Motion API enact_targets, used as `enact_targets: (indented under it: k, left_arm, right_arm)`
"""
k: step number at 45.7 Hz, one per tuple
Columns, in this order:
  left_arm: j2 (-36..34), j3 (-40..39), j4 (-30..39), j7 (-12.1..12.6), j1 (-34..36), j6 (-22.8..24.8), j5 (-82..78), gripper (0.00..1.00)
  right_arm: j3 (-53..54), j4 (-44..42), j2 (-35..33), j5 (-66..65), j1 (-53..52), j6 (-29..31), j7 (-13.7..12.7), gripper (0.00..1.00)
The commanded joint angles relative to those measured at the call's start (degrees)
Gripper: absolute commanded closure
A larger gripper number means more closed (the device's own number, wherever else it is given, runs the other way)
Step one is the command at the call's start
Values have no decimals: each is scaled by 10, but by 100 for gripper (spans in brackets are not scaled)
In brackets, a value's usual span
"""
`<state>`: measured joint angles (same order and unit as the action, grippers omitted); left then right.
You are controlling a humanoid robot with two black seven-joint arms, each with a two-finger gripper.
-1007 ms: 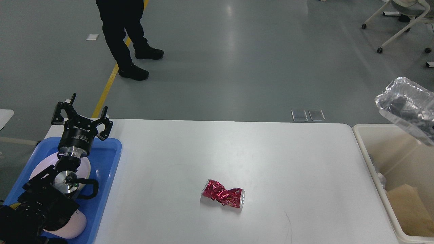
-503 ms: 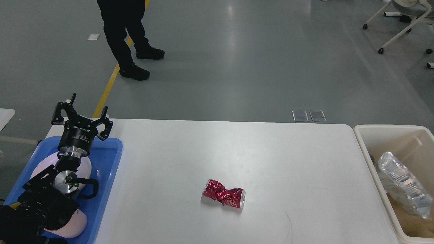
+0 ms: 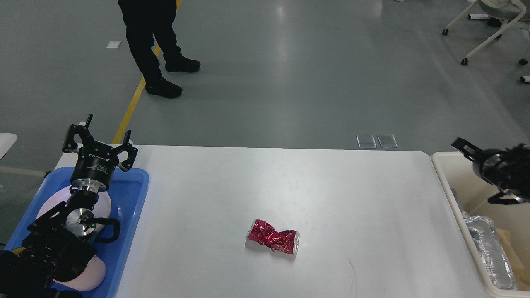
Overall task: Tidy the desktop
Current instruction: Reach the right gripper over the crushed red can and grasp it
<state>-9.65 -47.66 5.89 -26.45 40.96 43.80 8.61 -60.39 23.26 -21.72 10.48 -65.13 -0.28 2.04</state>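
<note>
Left end effector (image 3: 100,140) hovers over the far end of the blue tray (image 3: 131,194) at the table's (image 3: 331,198) left edge, fingers spread apart. Right end effector (image 3: 466,147) reaches in above the beige bin (image 3: 445,174); whether it is apart or together cannot be told. Between them the white table runs left to right lengthwise, a crushed red can (image 3: 273,239) near its front middle, also lying left-right.

A crumpled metallic-red can (image 3: 273,240) lies on the white desk (image 3: 290,186), a blue tray (image 3: 131,194) at nine o'clock, a beige bin (image 3: 449,186) holding silver foil (image 3: 488,248) at three.
</note>
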Motion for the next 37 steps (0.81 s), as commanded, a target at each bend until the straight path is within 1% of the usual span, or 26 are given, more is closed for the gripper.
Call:
enact_targets:
  k: [1,5,9,12,16,20,23,31,37]
  left_arm:
    - [0,0,0,0,0,1,0,4]
    - [1,0,0,0,0,0,0,4]
    - [0,0,0,0,0,0,0,4]
    - [0,0,0,0,0,0,0,4]
    - [0,0,0,0,0,0,0,4]
    - [0,0,0,0,0,0,0,4]
    - [0,0,0,0,0,0,0,4]
    - [0,0,0,0,0,0,0,4]
    - [0,0,0,0,0,0,0,4]
  right_arm:
    - [-93,64,89,0,-107,2,0,0]
    - [-120,100,158,-12,-151,2,0,0]
    - [-123,111,218,-58,-176,6,0,0]
    - [-122,133,253,-88,-202,27,0,0]
    - [-117,176,288,-103,-257,73,1,0]
    - [-114,238,309,-107,-320,123,3,0]
    - [-112,299,324,-119,-371,146,5,0]
    - [-81,427,336,-166,-462,154,5,0]
    - [-14,506,336,-221,-511,155,4,0]
